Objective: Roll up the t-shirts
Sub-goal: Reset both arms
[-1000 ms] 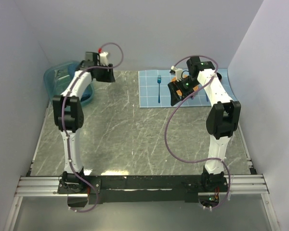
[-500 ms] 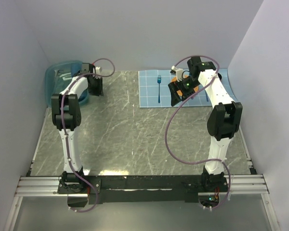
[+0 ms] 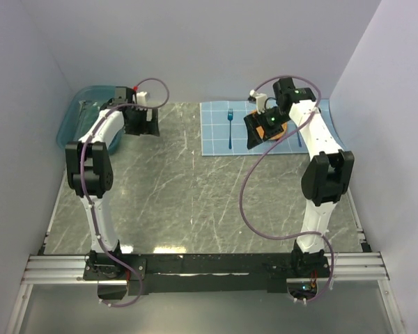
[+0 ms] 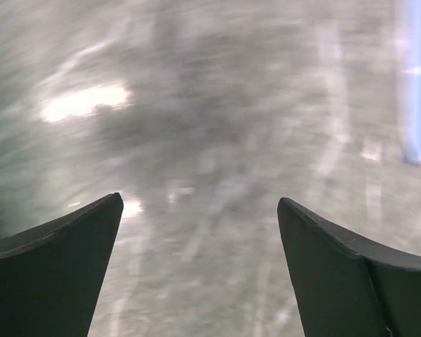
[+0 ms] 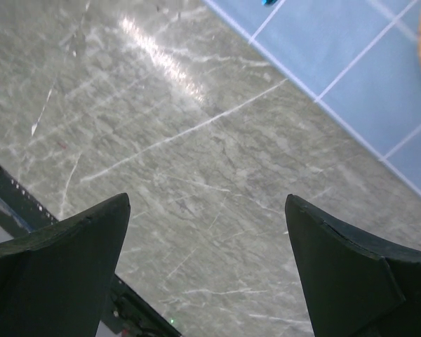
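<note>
- Your left gripper (image 4: pixel 198 202) is spread wide and empty, over the table (image 3: pixel 195 195) just beside the tub (image 3: pixel 71 120), far left.
- Your right gripper (image 5: pixel 208 199) is wide and empty, at the placemat (image 3: pixel 219 142).
- No t-shirts are in view, and the tub's contents cannot be told.
- Check the tub first, then lift one shirt only.

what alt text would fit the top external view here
Two white robot arms reach over a grey marble table. The left gripper hangs beside a translucent blue tub; the right gripper hangs above a blue checked placemat holding a fork and an orange plate.
</note>
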Robot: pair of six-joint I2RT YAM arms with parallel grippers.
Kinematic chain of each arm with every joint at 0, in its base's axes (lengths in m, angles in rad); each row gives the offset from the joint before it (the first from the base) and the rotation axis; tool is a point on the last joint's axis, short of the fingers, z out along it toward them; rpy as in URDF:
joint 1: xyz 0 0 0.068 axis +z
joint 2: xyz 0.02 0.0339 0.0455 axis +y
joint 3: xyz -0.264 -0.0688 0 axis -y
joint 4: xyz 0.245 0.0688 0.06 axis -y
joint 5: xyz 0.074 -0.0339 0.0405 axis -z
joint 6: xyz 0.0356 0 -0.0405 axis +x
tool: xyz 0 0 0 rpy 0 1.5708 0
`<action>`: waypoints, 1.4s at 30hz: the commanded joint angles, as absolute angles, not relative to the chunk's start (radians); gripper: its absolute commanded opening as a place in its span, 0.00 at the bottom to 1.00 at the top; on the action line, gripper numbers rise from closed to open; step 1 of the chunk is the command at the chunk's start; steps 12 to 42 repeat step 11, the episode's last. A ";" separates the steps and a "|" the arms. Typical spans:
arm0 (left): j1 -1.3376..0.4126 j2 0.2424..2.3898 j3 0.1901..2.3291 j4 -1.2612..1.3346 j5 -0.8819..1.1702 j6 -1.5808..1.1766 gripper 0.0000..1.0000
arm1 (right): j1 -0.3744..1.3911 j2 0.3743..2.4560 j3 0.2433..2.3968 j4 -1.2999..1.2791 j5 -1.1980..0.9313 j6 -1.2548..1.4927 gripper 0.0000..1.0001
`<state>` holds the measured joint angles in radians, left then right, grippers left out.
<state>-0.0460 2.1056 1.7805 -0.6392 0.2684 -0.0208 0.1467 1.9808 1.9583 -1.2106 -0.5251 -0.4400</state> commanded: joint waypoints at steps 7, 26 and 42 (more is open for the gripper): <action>-0.264 1.870 1.779 -0.618 0.407 0.037 0.99 | 0.307 1.707 1.901 -1.041 -0.273 -0.260 1.00; -0.360 1.830 1.799 -0.624 0.379 0.063 0.99 | 0.360 1.620 1.856 -1.097 -0.365 -0.376 1.00; -0.360 1.830 1.799 -0.624 0.379 0.063 0.99 | 0.360 1.620 1.856 -1.097 -0.365 -0.376 1.00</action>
